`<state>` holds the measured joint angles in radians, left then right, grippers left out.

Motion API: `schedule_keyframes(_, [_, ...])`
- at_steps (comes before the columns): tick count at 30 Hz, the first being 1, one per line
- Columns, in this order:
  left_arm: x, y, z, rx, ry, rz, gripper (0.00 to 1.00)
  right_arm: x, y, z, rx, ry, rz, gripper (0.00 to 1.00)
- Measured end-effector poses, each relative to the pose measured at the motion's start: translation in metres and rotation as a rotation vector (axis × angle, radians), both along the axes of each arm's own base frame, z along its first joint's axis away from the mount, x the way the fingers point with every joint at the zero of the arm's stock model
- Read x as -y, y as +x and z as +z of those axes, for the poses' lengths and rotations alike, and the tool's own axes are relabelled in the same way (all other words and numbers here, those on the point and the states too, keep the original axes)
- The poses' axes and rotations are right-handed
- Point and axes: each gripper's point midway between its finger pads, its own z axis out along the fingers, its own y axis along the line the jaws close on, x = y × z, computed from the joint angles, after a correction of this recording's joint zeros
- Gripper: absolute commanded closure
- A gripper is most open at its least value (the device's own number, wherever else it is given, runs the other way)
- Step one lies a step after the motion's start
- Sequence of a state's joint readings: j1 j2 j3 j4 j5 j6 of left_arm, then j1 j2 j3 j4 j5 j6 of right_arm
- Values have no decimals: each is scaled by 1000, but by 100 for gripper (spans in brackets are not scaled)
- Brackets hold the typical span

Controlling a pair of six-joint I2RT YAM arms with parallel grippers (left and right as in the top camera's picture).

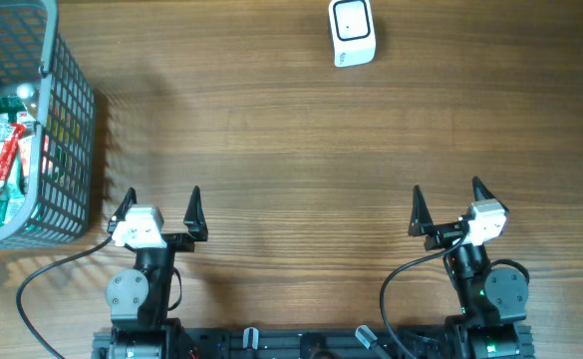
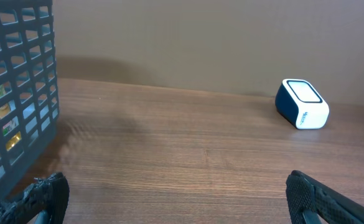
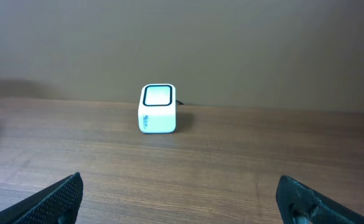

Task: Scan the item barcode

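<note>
Both end effectors empty, near edge.
The left end effector (image 1: pixel 162 197) and right end effector (image 1: pixel 447 192) stand spread wide above the wooden surface (image 1: pixel 291 150). Packaged items (image 1: pixel 7 155) (one red-and-white) lie in the grey basket (image 1: pixel 70 150) far left, well apart from the barcode scanner (image 1: pixel 352 32).

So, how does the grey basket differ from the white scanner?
The basket is grey open mesh holding packets; the scanner is white and solid, with a dark-framed window. The basket is much larger than the scanner. The basket stands at the left edge, the scanner at the far side. Both rest on the table.
</note>
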<state>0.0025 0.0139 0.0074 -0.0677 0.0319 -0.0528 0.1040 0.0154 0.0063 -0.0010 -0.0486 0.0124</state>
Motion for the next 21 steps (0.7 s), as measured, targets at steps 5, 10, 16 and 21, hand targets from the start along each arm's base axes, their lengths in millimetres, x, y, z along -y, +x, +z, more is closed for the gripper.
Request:
schedule_keyframes(5, [28,-1,-6,-24,8,-103,0,5,3,-9,-39,-5,-31,0])
schedule_keyframes(10, [26,-1,-6,-25,9,-93,0,7,3,-9,-39,-5,-43,0])
schedule_keyframes(16, [26,-1,-6,-25,9,-93,0,8,3,-9,-39,-5,-46,0])
schedule_keyframes(21, [26,-1,-6,-25,9,-92,0,8,3,-9,-39,-5,-47,0])
